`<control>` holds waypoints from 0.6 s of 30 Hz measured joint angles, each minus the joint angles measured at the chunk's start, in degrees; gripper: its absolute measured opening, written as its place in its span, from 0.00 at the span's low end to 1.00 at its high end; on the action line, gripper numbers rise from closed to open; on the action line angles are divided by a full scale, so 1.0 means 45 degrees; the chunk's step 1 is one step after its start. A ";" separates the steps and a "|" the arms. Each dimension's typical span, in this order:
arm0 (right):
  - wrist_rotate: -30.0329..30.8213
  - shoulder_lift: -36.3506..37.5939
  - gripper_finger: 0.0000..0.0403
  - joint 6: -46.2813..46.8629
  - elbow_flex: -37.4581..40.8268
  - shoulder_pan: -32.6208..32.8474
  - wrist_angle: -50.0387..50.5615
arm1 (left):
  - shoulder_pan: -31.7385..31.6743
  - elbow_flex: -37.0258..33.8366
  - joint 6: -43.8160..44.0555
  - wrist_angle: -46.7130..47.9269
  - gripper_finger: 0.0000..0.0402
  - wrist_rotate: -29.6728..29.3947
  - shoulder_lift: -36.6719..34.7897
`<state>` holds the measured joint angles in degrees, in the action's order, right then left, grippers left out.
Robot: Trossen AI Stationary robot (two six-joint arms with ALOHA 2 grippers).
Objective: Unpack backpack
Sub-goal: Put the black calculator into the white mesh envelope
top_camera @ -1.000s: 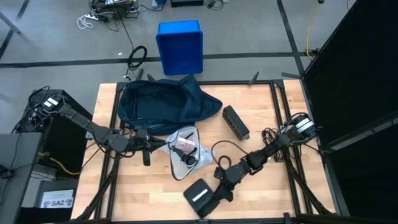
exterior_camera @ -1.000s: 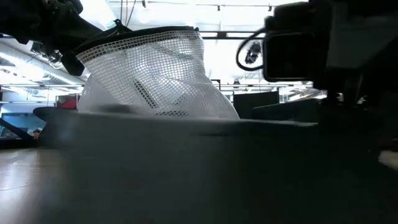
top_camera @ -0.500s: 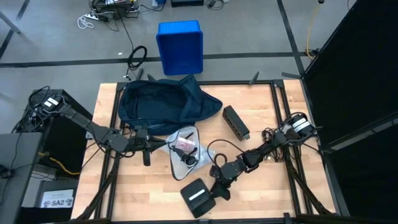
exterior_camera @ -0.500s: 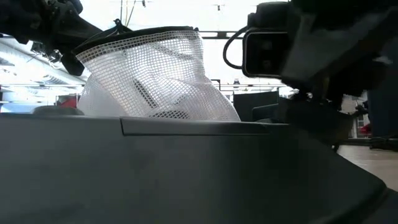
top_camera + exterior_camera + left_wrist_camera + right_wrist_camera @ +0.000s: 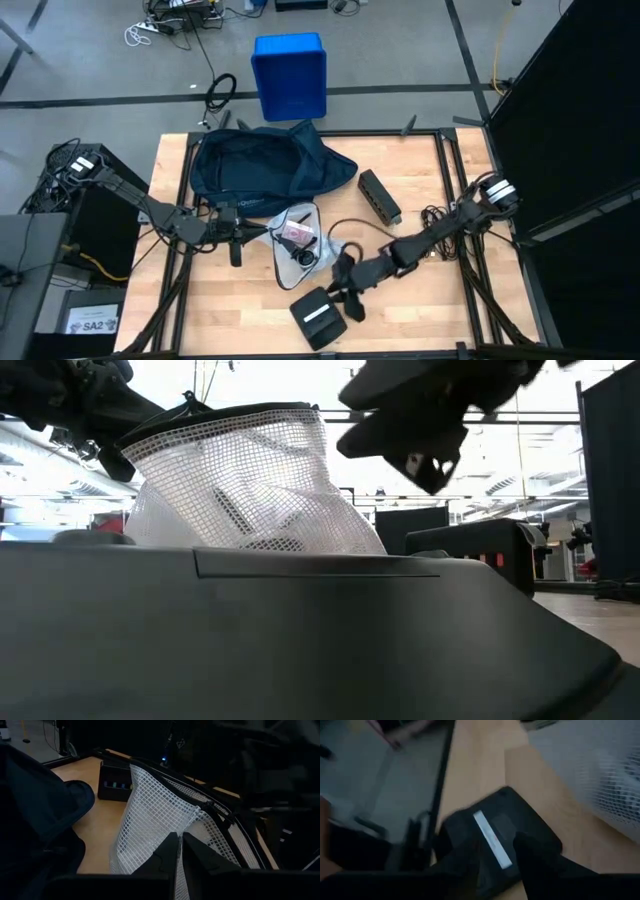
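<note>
In the low view a flat black case (image 5: 300,630) fills the foreground, hiding most of the worktop (image 5: 420,300); only a strip of wood shows beside it. The white mesh pouch (image 5: 297,245) rises behind it, its contents hard to make out. The left claw (image 5: 250,232) is pinched shut on the pouch's edge near the worktop's middle. The right claw (image 5: 335,297) hovers just beside the black case by the front edge; its fingers (image 5: 535,855) stand partly apart, holding nothing. The backpack (image 5: 255,165), dark navy, lies slumped at the worktop's back-left corner. A black box (image 5: 379,196) sits toward the back right. Beyond the back edge, a blue bin (image 5: 290,75) and cables (image 5: 220,92) lie on the grey floor.
</note>
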<state>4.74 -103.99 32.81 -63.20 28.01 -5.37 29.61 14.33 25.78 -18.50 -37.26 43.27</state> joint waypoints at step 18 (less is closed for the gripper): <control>-0.1002 -0.3889 0.24 -0.1576 -0.4592 0.0514 0.4263 | 0.0002 0.0000 -0.0005 0.0003 0.00 -0.0003 0.0000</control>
<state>0.24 -121.49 25.72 -83.87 30.33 13.82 29.62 14.33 25.76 -18.48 -37.27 43.27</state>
